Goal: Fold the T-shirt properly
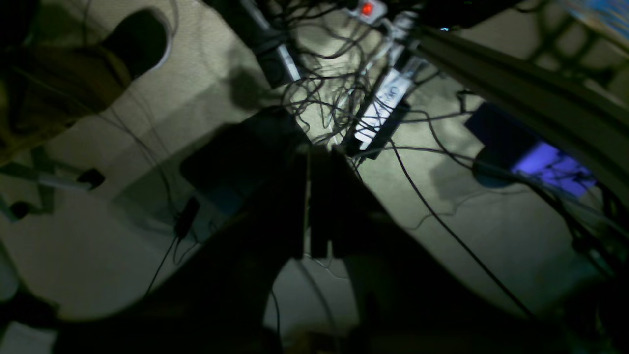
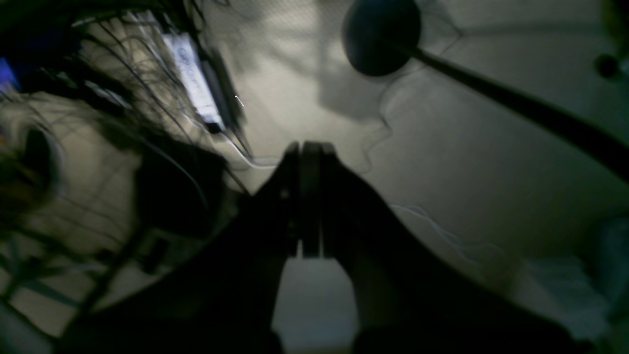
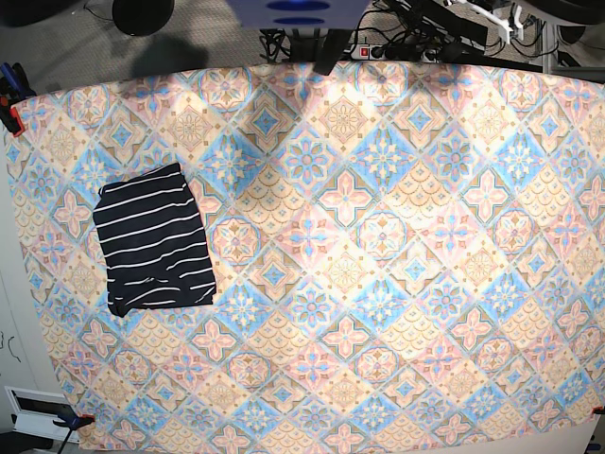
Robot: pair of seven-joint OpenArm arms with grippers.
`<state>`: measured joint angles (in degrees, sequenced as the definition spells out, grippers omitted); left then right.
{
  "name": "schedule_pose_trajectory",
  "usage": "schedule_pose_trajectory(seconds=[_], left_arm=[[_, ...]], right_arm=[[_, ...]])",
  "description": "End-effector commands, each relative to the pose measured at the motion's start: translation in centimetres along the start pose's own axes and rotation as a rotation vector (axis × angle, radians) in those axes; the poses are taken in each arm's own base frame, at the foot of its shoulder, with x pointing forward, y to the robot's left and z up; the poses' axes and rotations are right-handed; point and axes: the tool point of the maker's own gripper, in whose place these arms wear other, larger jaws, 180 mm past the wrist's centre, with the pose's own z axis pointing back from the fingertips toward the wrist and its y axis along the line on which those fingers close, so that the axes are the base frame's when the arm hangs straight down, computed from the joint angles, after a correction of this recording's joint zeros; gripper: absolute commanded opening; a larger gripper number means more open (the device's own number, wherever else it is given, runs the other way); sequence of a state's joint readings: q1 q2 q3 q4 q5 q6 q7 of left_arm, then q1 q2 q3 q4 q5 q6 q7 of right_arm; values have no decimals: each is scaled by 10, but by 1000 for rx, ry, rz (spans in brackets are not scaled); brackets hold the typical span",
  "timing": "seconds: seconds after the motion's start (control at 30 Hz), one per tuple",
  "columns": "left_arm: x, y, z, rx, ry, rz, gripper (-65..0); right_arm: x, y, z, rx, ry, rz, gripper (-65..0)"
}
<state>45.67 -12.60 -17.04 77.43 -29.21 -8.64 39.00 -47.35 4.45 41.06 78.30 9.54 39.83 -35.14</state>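
- Dark gripper fingers fill the foreground of both wrist views; the right gripper (image 2: 310,196) is seen pressed fully together with nothing held, above a dim floor.
- Folded into a compact rectangle, the T-shirt (image 3: 154,240) is seen in the base view lying on the left part of the surface (image 3: 397,284), which is covered by a floral-tile tablecloth.
- The left gripper (image 1: 314,201) is likewise closed and empty, over tangled cables (image 1: 344,88).
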Motion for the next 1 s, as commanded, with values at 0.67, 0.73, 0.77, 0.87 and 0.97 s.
schedule_pose_trajectory(seconds=[0.67,0.73,0.77,0.87,0.97], left_arm=[[-42,-49,-108,-30,127,-282,-650],[-40,-52,-111,-31,137,-323,-650],[-36,-53,-114,-29,142,-341,-650],[-23,-59,-118,-32,132,-380,-650],[-20,-77,-121,-65,88,-395,-650]], right_arm=[[-28,104,-111,277,-67,-343,-648],[-23,111,-116,286,-91,-347,-648],[-20,115,-118,292,-104,-349,-648],[-16,128,-124,313,-111,-343,-648],[-1,153,-133,357,-131,-348,-648]])
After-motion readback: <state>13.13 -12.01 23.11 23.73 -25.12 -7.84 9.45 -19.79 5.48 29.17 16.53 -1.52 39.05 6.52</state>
